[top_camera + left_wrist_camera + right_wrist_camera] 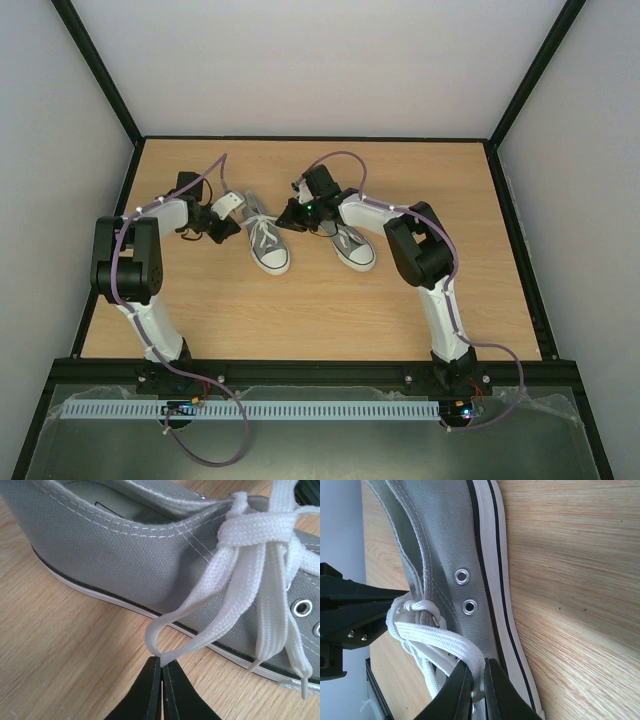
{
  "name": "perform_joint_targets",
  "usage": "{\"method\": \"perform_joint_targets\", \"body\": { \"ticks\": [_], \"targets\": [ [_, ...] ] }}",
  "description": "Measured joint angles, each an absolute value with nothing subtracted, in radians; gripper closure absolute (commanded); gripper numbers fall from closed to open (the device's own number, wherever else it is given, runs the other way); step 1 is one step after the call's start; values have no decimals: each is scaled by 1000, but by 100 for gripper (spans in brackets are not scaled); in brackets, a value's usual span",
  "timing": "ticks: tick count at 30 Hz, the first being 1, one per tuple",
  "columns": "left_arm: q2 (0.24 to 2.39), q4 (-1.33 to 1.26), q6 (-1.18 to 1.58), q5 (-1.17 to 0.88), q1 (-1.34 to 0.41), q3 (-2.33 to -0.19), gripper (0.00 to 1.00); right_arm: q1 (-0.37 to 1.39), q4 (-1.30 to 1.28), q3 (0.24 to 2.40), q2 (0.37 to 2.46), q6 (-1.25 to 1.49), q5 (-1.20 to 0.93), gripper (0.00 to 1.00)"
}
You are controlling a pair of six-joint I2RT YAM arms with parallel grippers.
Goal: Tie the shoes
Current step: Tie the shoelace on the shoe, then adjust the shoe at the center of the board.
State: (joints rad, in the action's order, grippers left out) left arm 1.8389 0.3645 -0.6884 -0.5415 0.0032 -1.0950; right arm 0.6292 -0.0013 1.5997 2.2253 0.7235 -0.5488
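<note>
Left gripper (161, 661) and right gripper (479, 669) each clamp the white lace (210, 587) of 1 grey shoe (100, 545).

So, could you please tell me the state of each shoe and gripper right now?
Left gripper: shut on a lace loop.
Right gripper: shut on a lace strand.
Shoe nearer the left arm: upright, laces loosely knotted.
Shoe nearer the right arm: upright, not gripped; laces unclear.
</note>
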Motion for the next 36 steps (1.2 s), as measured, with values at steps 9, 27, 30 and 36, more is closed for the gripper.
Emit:
{"method": "perform_joint_targets", "body": {
  "ticks": [9,27,30,36],
  "targets": [
    [1861,356,-666,-492,3,-1101,98,629,7,1599,2225,739,-555,99],
    [1898,350,-647,-434,-12,-1110,98,631,34,1546,2226,743,-569,99],
    [1898,350,-647,-433,-13,-1110,98,631,39,1546,2231,743,-570,91],
    [1898,348,-645,-426,-28,-1110,94,633,39,1555,2247,749,-578,70]
  ]
}}
